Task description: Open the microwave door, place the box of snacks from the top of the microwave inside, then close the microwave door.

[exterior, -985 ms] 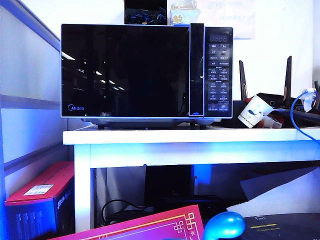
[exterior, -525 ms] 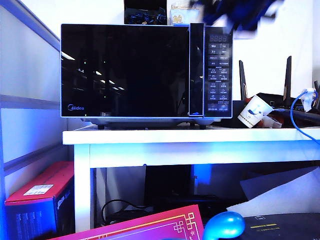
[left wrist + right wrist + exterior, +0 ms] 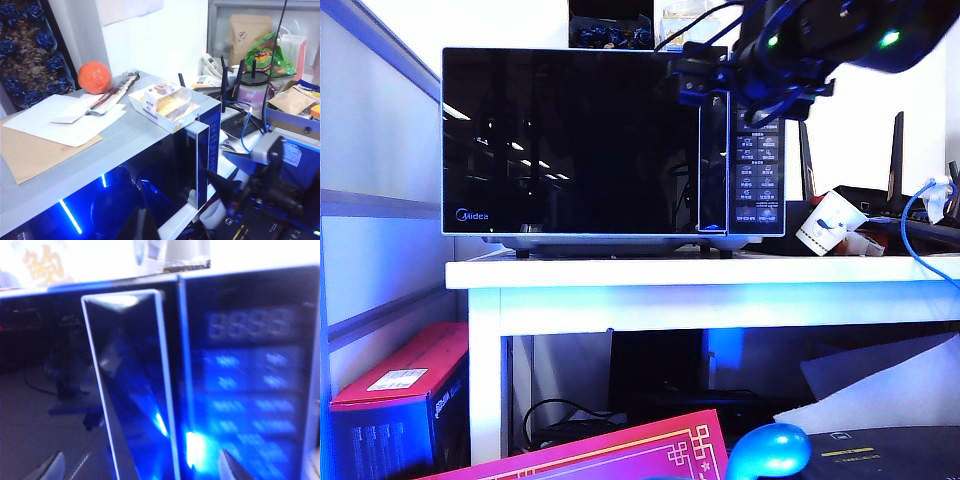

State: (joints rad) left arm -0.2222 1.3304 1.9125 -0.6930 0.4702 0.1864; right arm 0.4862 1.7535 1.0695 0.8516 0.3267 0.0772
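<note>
Your right gripper (image 3: 692, 78), fingers spread wide, hangs before the handle at the top of the closed microwave door (image 3: 570, 140). The box of snacks (image 3: 165, 104) sits atop the microwave (image 3: 757, 140). You cannot tell the left gripper's (image 3: 145, 227) finger state.

The right arm (image 3: 840, 30) is black and chunky, with two small green lights on it. Thin black cables loop along it. The right gripper (image 3: 692, 75) at its front end is black and boxy. In its own wrist view only two dark pointed fingertips (image 3: 50, 467) show. The left gripper (image 3: 145, 227) shows only a dark, blurry tip.
</note>
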